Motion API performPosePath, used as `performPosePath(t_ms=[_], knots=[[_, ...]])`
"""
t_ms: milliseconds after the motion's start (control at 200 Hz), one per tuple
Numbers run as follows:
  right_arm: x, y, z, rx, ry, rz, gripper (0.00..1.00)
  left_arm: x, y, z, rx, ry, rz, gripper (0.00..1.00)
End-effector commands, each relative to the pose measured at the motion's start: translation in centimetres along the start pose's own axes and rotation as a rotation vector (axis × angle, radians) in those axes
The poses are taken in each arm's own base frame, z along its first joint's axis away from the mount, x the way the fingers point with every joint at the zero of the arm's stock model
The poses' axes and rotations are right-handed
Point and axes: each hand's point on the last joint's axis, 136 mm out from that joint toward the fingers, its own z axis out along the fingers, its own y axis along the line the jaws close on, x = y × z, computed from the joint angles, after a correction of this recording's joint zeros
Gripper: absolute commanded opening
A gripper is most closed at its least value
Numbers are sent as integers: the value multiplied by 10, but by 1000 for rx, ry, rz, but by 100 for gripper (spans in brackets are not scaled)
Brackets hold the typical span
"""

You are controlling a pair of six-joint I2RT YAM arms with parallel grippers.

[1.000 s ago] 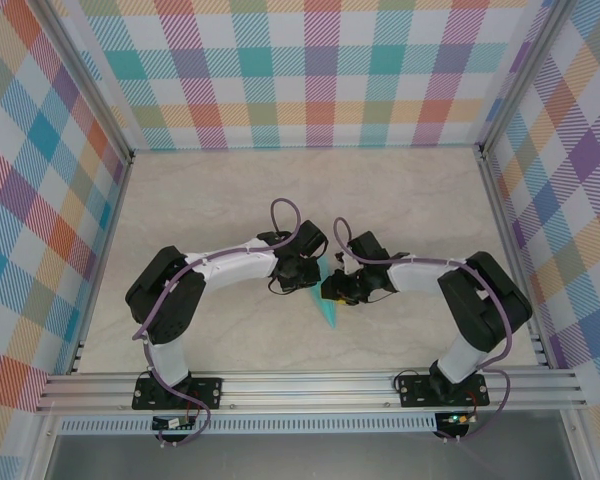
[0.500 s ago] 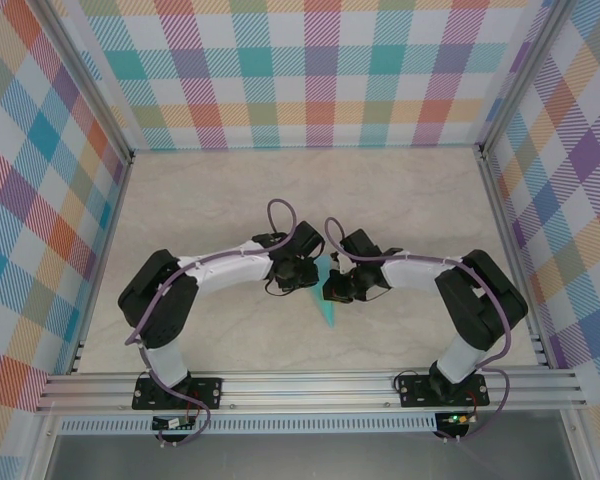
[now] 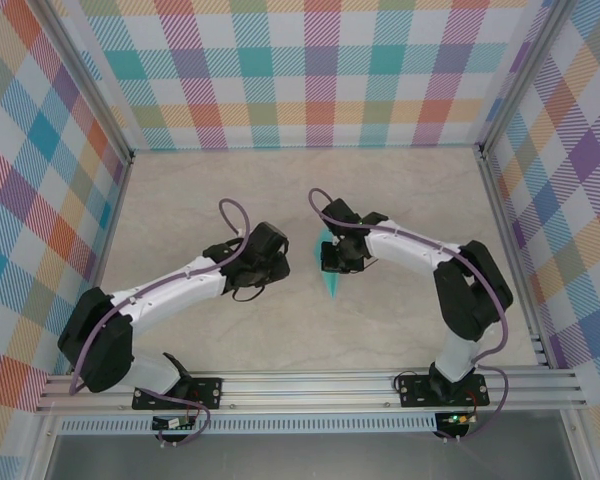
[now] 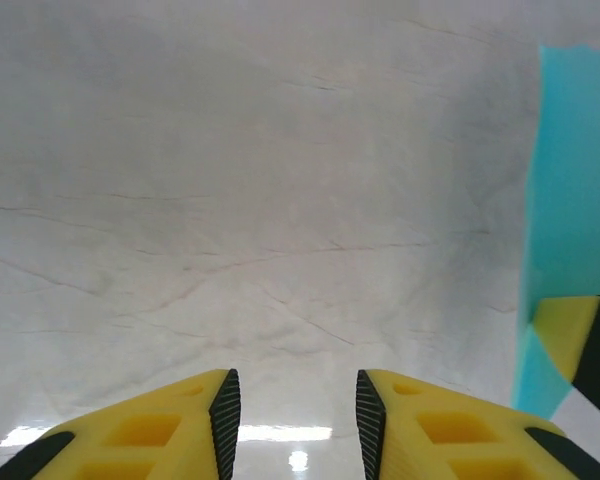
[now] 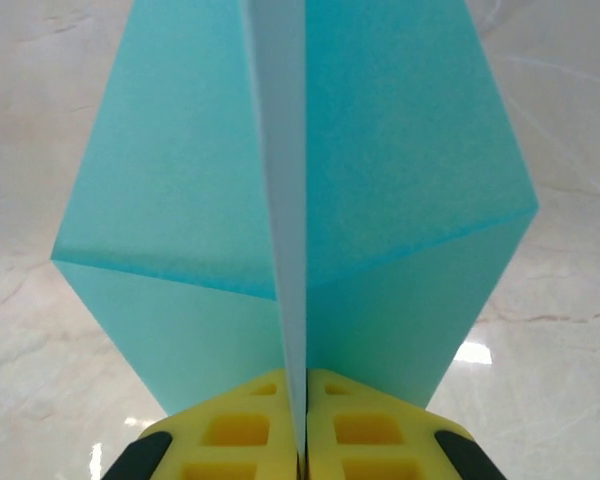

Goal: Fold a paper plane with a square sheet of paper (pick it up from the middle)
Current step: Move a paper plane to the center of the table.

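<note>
Since one second ago, the left arm has pulled back to the left. Its left gripper [image 3: 278, 265], which was just beside the paper, now stands apart from it, and its elbow has swung down toward the near left corner. The right arm has reached a little farther from its base and has carried the paper with it, away from the near edge.

The thin, light turquoise paper [image 3: 329, 280], folded to a pointed shape, is about in the middle of the pale marble-patterned table [image 3: 180, 200], and its sharp tip points toward the near edge. The right gripper [image 3: 331, 262] holds it. In the right wrist view, the right gripper [image 5: 302, 400] has its yellow fingers pressed together on the raised centre ridge of the turquoise paper [image 5: 400, 190], and one flat wing spreads out on each side of the ridge. A slanted crease runs across each wing. I cannot tell whether the paper touches the table or hangs just over it.

In the left wrist view, the left gripper [image 4: 298, 410] has its two yellow fingers apart, with bare table between the black pads and nothing held. At the right edge of this view the turquoise paper [image 4: 570, 180] stands as a tall strip, and a yellow finger [image 4: 565, 325] of the right gripper lies against its lower part.

Colourful checked walls [image 3: 320, 70] close the table on three sides.
</note>
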Motion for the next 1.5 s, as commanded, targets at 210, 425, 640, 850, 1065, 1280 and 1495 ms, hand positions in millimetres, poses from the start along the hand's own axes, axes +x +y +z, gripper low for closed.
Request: performPosePath(t_ms=[210, 425, 640, 850, 1065, 1280, 1495], knots=[[4, -13, 28, 136, 97, -16, 9, -3, 24, 0, -13, -20, -60, 40], [13, -20, 45, 164, 134, 2, 14, -3, 26, 3, -9, -15, -65, 40], [23, -28, 56, 180, 159, 24, 17, -1, 27, 5, -13, -7, -63, 41], [24, -30, 53, 185, 159, 29, 18, -1, 29, 3, -14, -11, -65, 41], [3, -8, 9, 102, 50, 0, 26, -8, 31, -2, -26, -42, -44, 42], [-8, 0, -42, 43, -78, -38, 42, -19, 37, -15, -37, -104, -24, 44], [-25, -28, -120, 115, -374, -41, 52, -33, 54, -29, -86, -178, -9, 47]])
